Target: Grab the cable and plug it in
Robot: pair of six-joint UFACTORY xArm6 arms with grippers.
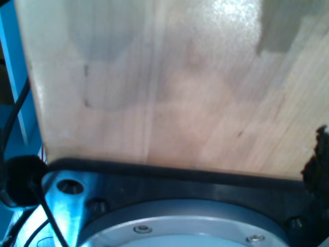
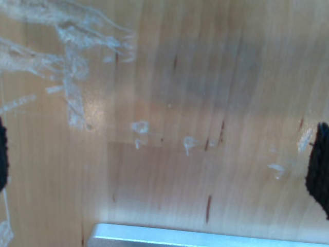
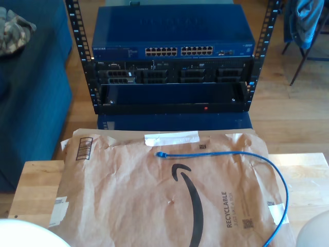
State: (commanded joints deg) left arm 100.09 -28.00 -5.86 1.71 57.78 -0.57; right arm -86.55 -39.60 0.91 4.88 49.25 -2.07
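1. The cable [image 3: 241, 154] is lying on a brown paper mailer [image 3: 154, 206], running from its plug [image 3: 160, 154] near the middle of the exterior view across toward that view's right, then curving down toward the bottom edge.

2. It is looking thin, light and limp; I judge it will be sagging and swinging once lifted, so a grip far from the end would be leaving the plug dangling.

3. The plug is looking small and hard, likely with a delicate clip, so I am judging the best hold to be on the jacket just behind it, or on the plug body itself, keeping the nose free.

4. The mailer is probably slick and crinkly, so the cable may be sliding when nudged.

5. The mailer is resting on the wooden tabletop [image 3: 36, 180], and beyond it a rack [image 3: 172, 98] is carrying a blue network switch [image 3: 175, 31] with its row of ports [image 3: 178, 51] facing the camera.

6. My first tool and my second tool: each wrist view is looking down on bare wood, with dark shapes at the edges, and both tools are released.
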